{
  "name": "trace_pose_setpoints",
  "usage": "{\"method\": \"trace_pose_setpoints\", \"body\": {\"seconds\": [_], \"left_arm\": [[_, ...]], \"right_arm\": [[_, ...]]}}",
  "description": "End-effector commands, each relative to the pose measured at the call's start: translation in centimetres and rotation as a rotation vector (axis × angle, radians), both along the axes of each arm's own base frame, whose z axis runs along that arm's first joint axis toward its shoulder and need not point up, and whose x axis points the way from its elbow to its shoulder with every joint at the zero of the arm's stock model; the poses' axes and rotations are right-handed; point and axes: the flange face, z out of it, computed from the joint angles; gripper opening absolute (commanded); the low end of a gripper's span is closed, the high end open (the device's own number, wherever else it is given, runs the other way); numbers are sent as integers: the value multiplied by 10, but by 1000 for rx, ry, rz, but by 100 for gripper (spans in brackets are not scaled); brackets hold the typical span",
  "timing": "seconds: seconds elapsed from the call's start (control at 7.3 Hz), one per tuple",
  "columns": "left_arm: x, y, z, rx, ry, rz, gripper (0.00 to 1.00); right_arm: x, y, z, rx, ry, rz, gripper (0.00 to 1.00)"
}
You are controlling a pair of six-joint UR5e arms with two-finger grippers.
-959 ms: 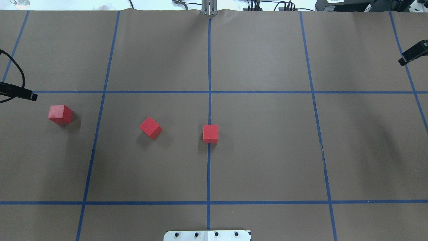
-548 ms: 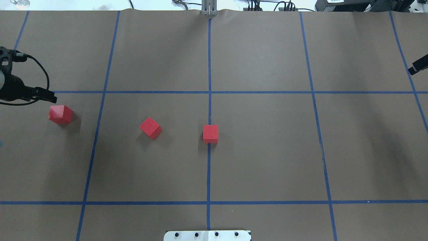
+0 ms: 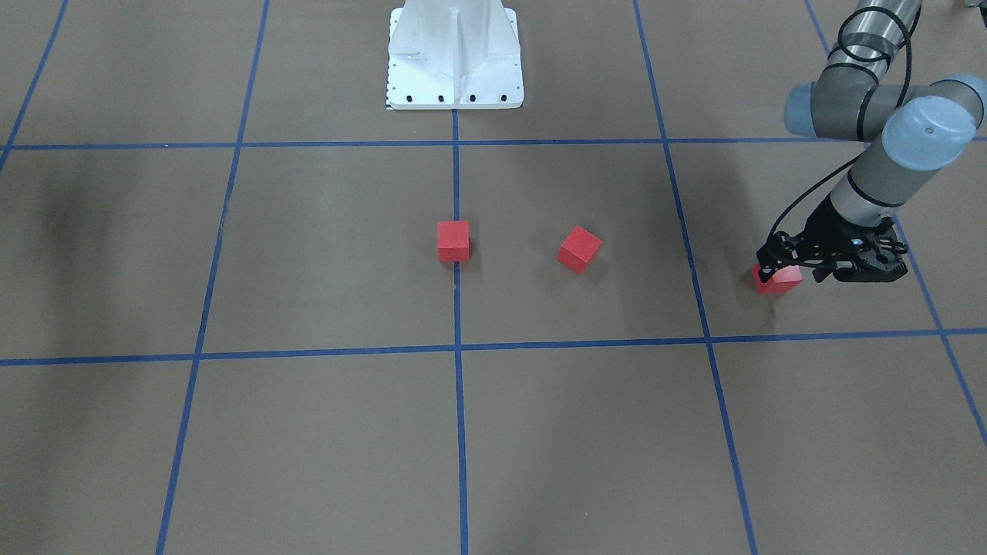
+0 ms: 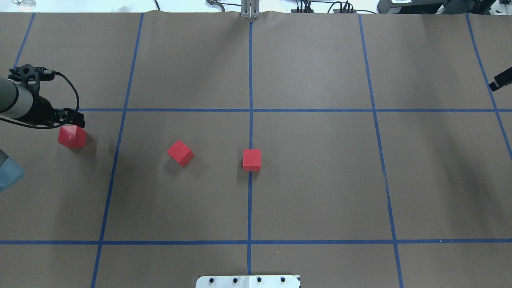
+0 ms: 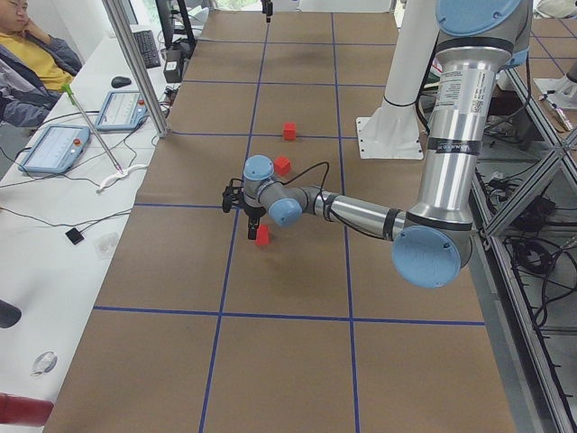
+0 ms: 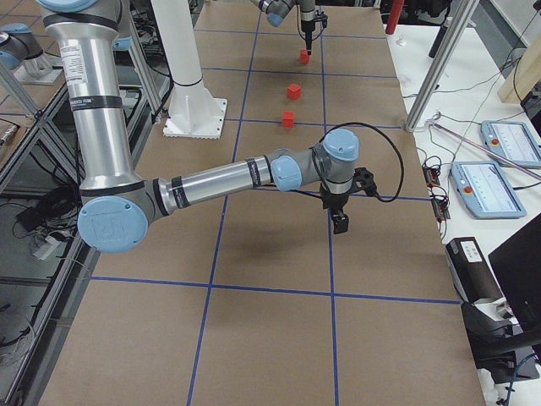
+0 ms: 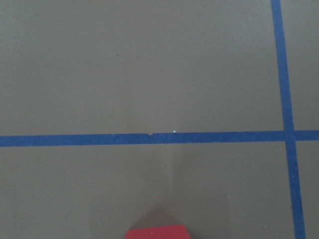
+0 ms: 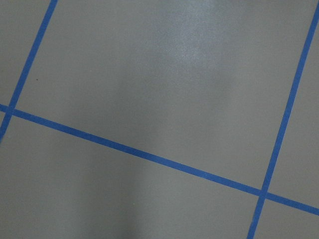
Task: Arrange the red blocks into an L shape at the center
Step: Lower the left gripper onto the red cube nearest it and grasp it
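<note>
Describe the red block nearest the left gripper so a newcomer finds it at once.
From the white robot base, look to the robot's left, past the blue tape line bounding the central squares. The red block lies alone in that outer square. Unlike the turned block and the centre-line block, it has the left gripper right at it.

A white bench [image 5: 41, 262] ran beside the brown, blue-taped table top, carrying tablets [image 5: 54, 149] and cables [image 5: 122, 178]; aluminium posts [image 5: 139, 72] stood along it.

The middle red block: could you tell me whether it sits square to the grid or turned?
Turned: the middle red block lies diamond-wise to the blue tape lines, unlike the square-set centre-line block.
</note>
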Motion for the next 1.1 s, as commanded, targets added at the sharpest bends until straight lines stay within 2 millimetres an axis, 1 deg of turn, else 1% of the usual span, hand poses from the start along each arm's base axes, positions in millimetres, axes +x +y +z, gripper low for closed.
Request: {"method": "trace_pose_setpoints", "body": {"seconds": [0.0, 0.14, 0.41, 0.55, 0.68, 0.82, 0.96], "left_arm": [[1, 1, 8, -6, -14, -1, 97], [7, 4, 8, -1, -24, 4, 96], [12, 7, 9, 3, -30, 13, 95], [15, 10, 12, 1, -36, 16, 87], [16, 11, 12, 3, -37, 21, 46], [22, 14, 11, 6, -36, 32, 18], [23, 14, 3, 22, -27, 40, 4]], "right_arm": [[0, -1, -1, 1, 0, 1, 100], [0, -1, 0, 0, 0, 1, 100], [0, -1, 1, -2, 1, 1, 100], [0, -1, 3, -6, 2, 1, 100], [0, -1, 3, -6, 2, 1, 100], [0, -1, 3, -6, 2, 1, 100], [0, -1, 4, -8, 2, 1, 100]]}}
